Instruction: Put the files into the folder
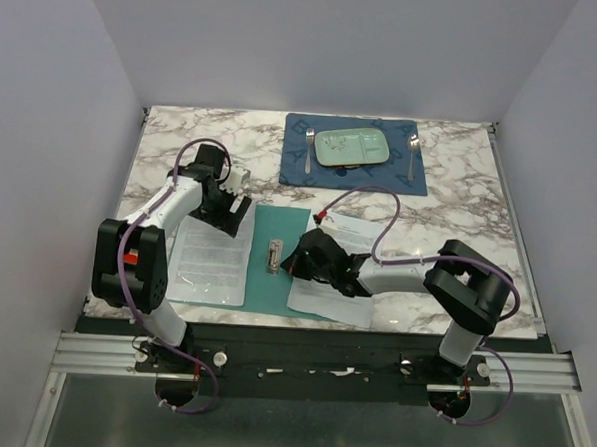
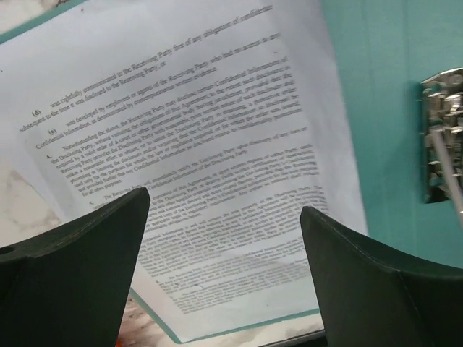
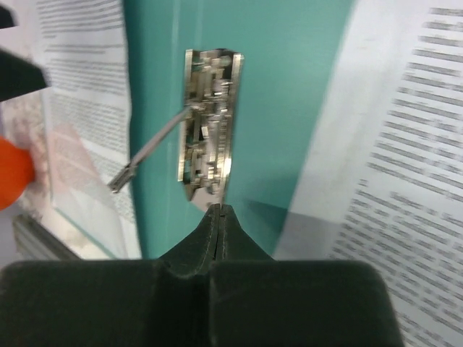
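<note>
Marble-patterned table (image 1: 460,207), enclosed by pale walls on the left, far and right sides, with the arm bases along its near edge. Folder (image 1: 281,233) lies open and flat at the near centre, a metal clip (image 1: 274,255) on its teal face. Files: one printed sheet (image 1: 211,259) covers the folder's left leaf and reaches close to the near table edge. Further sheets (image 1: 350,230) lie to the right, overlapping the folder's right margin and partly hidden under the right arm. Left gripper (image 1: 232,198) hovers over the far end of the left sheet, fingers spread wide, nothing between them. Right gripper (image 1: 290,265), pinched to a point and empty, has its tip just beside one end of the clip. A strip of bare marble separates the folder from the dark blue placemat (image 1: 301,169) at the far edge. The placemat carries a pale green plate (image 1: 353,146) with cutlery (image 1: 308,149) on either side.
</note>
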Action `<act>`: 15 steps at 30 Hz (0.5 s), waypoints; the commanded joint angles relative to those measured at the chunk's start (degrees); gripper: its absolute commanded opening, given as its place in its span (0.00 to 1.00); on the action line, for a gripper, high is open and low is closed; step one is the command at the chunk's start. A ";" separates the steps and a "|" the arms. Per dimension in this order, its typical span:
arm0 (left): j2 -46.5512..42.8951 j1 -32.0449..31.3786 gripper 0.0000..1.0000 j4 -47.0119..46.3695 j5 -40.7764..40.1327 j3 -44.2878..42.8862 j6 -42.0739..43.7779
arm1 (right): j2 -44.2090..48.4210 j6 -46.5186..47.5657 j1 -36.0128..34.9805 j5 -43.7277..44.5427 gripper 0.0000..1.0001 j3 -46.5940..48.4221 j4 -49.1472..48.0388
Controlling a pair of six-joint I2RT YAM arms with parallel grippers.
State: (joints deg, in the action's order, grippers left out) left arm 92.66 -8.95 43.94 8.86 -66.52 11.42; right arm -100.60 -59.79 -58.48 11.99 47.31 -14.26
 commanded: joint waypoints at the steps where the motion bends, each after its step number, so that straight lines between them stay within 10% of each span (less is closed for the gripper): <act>1: 1.82 0.07 0.99 -7.11 -10.44 3.49 1.68 | -1.88 3.63 0.03 -7.76 0.00 2.69 -7.35; 15: 2.18 -0.01 0.99 -10.28 -10.62 9.04 3.08 | -11.02 -1.64 1.26 -10.67 0.00 7.44 -10.43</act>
State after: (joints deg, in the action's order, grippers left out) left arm 95.81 -8.95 35.73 -0.67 -58.54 13.15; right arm -109.56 -60.16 -58.30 2.17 52.29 -22.20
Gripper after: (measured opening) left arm 0.988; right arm 0.006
